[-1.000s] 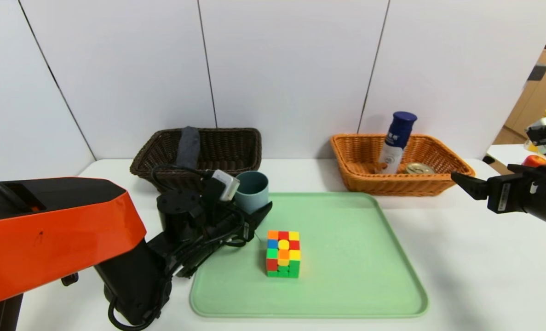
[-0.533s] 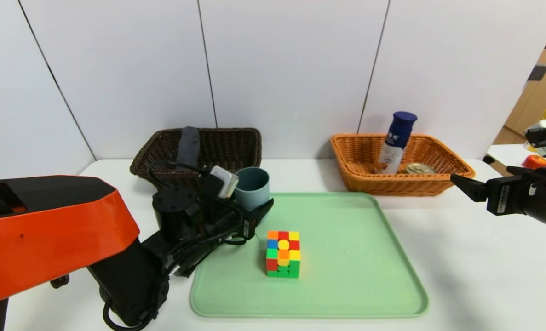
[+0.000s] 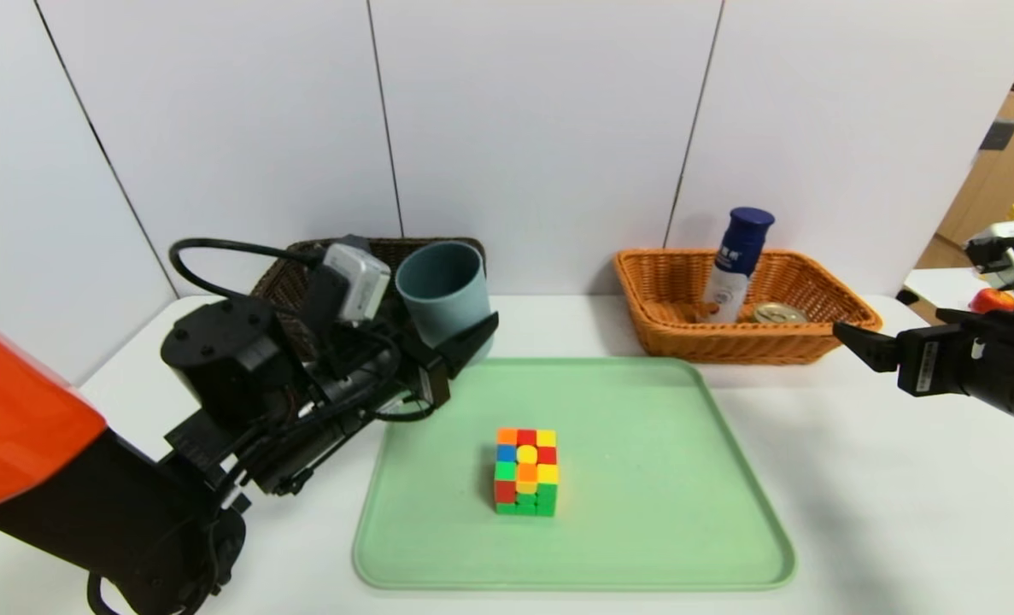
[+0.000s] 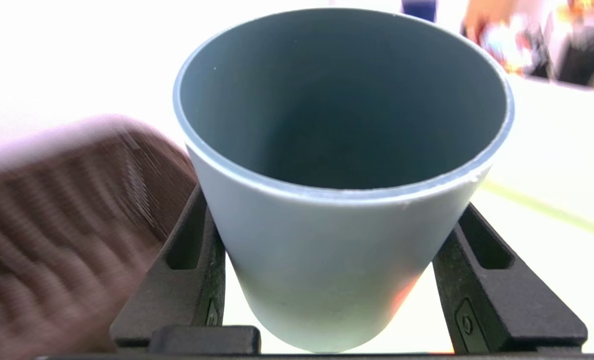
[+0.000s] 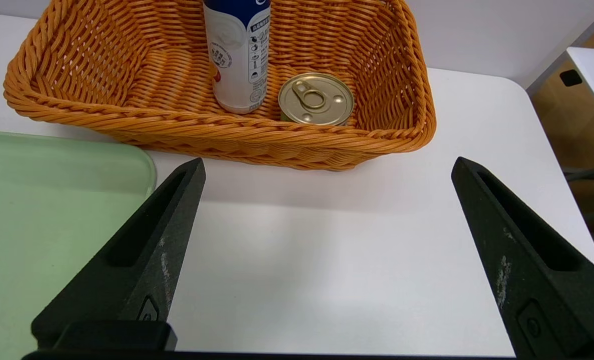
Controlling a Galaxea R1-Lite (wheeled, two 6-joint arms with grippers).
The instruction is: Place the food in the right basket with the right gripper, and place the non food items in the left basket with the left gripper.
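Cube (image 3: 525, 471) of many colours sits near the middle of the green tray (image 3: 686, 530), nearest to the robot. Past it, the left gripper (image 3: 451, 337) holds the blue-grey cup (image 3: 445, 292) tight between its two fingers, up in the air, just in front of the dark brown left basket (image 3: 284, 273). On the other side, the right gripper (image 5: 327, 172) hangs over the white table (image 3: 857, 478) with its fingers spread wide and nothing in them. Farther back, the orange right basket (image 3: 656, 299) holds the white bottle (image 3: 735, 265), standing up, and the round tin (image 3: 778, 313) beside it.
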